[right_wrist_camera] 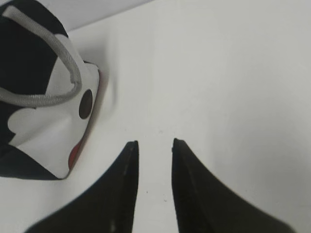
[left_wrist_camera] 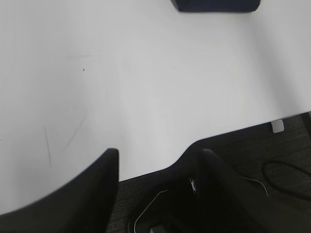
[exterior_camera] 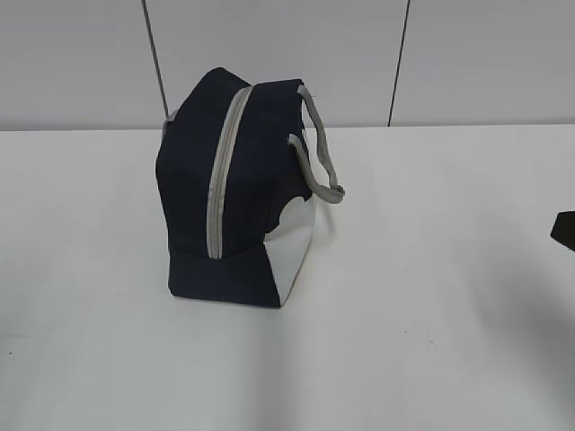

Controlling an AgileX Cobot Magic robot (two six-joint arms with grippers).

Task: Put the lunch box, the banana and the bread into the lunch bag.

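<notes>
The navy lunch bag [exterior_camera: 193,180] stands upright on the white table [exterior_camera: 431,314], left of centre. Its grey zipper [exterior_camera: 225,171] runs down the near face and looks closed, and the grey strap handles [exterior_camera: 319,157] hang to the right. The lunch box, the banana and the bread are out of view. My right gripper [right_wrist_camera: 154,143] hovers over bare table right of the bag's white side panel [right_wrist_camera: 48,131], open a little with nothing between its fingers. My left gripper [left_wrist_camera: 160,153] is open and empty above the table's front edge, with a corner of the bag [left_wrist_camera: 216,5] far ahead.
A dark part of the right arm [exterior_camera: 564,231] shows at the right edge of the exterior view. Beyond the table's front edge [left_wrist_camera: 233,133] lie dark floor and a cable [left_wrist_camera: 286,174]. A grey panelled wall [exterior_camera: 467,54] stands behind the table.
</notes>
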